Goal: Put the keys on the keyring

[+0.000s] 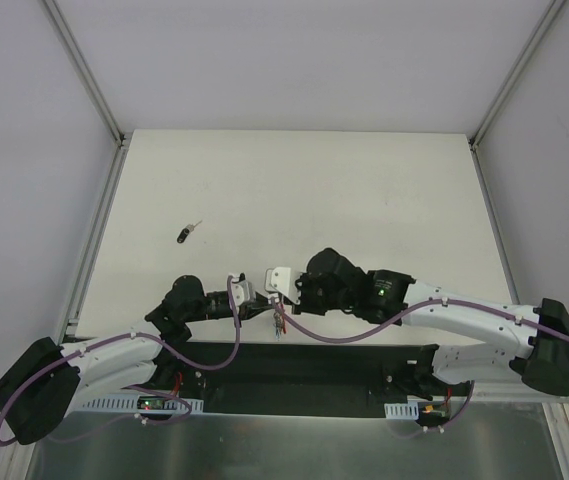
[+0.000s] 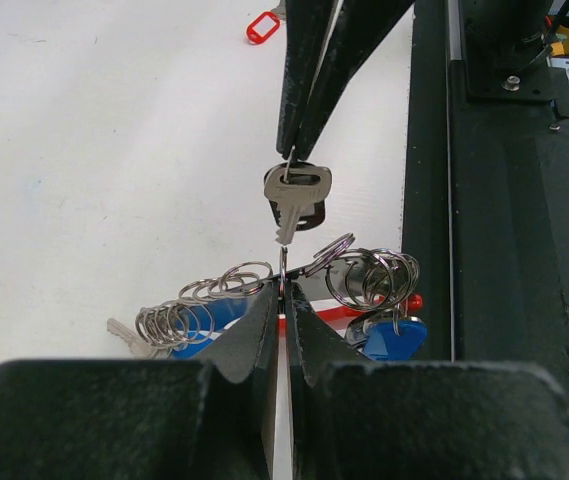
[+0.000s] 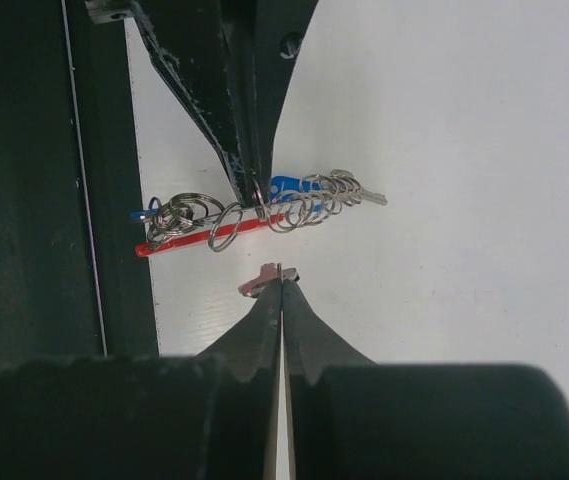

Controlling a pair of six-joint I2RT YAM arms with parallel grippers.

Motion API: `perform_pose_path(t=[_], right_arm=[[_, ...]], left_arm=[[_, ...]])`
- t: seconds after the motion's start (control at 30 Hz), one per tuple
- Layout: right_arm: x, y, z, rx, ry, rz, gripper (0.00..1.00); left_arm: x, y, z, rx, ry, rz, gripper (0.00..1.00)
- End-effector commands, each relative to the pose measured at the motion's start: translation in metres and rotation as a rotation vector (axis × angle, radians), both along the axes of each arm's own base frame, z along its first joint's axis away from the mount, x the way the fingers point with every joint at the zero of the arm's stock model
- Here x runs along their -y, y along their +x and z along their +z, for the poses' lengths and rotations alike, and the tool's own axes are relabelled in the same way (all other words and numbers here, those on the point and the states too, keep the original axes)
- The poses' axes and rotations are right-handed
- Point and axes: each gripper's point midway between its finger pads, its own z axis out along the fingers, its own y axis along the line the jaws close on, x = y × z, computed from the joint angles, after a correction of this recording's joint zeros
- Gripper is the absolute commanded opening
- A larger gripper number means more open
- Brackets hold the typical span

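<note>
The keyring (image 2: 369,278), a grey wire loop with a red band, blue tags and several split rings, hangs in the air above the table's near edge; it also shows in the right wrist view (image 3: 204,236) and the top view (image 1: 280,326). My left gripper (image 2: 284,290) is shut on its thin wire. My right gripper (image 3: 280,272) is shut on the small ring of a silver key (image 2: 297,190) and holds it just above the keyring, tip to tip with the left fingers (image 3: 244,130). A second key (image 1: 187,233) with a black head lies alone far left on the table.
A small red oval tag (image 2: 262,27) lies on the table beyond the grippers. The black base plate (image 2: 504,250) runs right beside the keyring along the near edge. White walls with metal rails (image 1: 94,240) enclose the table.
</note>
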Motion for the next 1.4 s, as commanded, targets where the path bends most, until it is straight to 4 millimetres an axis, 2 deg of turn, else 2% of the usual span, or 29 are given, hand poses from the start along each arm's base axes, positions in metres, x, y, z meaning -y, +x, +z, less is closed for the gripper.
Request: perform_pose_path(t=[0.0,0.67,0.93,1.37], right_arm=[[-0.011,0.003,0.008,0.047,0.038,0.013,0.01],[-0.024,-0.003,-0.006,0.026,0.001,0.052,0.01],[-0.026,0.004,-0.004,0.045,0.014,0.019,0.01],[-0.026,0.004,0.0,0.052,0.028,0.017,0.01]], left_arm=[[0.006,0.004,0.021,0.03,-0.062,0.008,0.0],[0.008,0.001,0.023,0.006,-0.078,-0.006,0.0],[0.008,-0.001,0.022,0.004,-0.078,-0.017,0.0],[0.008,-0.001,0.021,0.0,-0.074,-0.022,0.0]])
